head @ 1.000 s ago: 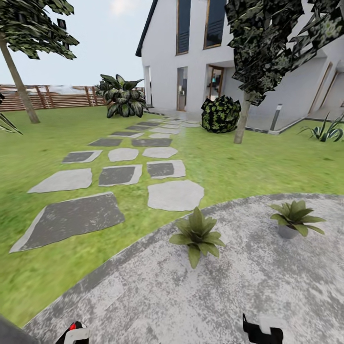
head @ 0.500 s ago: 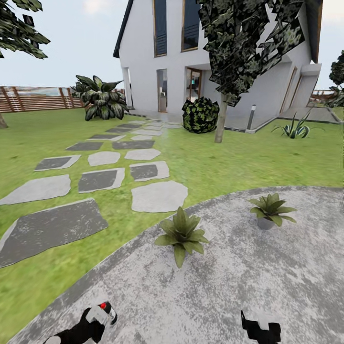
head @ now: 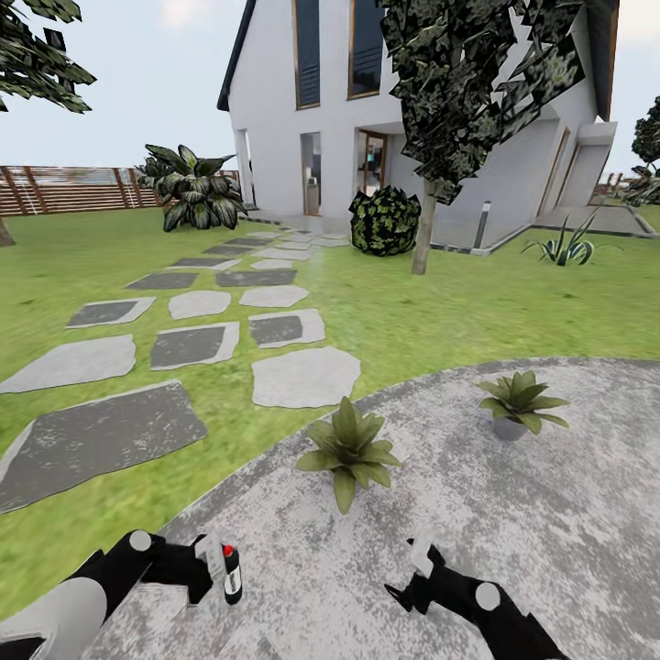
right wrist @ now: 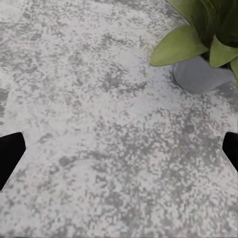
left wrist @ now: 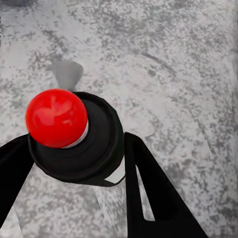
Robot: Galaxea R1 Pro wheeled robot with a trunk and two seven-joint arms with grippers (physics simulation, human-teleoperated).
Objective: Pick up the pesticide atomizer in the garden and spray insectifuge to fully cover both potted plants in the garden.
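Our left gripper (head: 218, 570) pinches the pesticide atomizer (head: 232, 575) upright over the patio (head: 513, 550), right gripper (head: 412, 573) spread and empty; we judge the nearer potted plant (head: 349, 449) far enough that spray could fall short, or miss the farther potted plant (head: 520, 402).

Left claw (left wrist: 74, 163): two black fingers (left wrist: 148, 193) flank the pesticide atomizer (left wrist: 79, 144) seen from above, one on each side, closed against its black top; a red ball-shaped cap (left wrist: 56, 118) sits on that top; beneath lies the grey mottled patio (left wrist: 173, 64); the bottle body is hidden.
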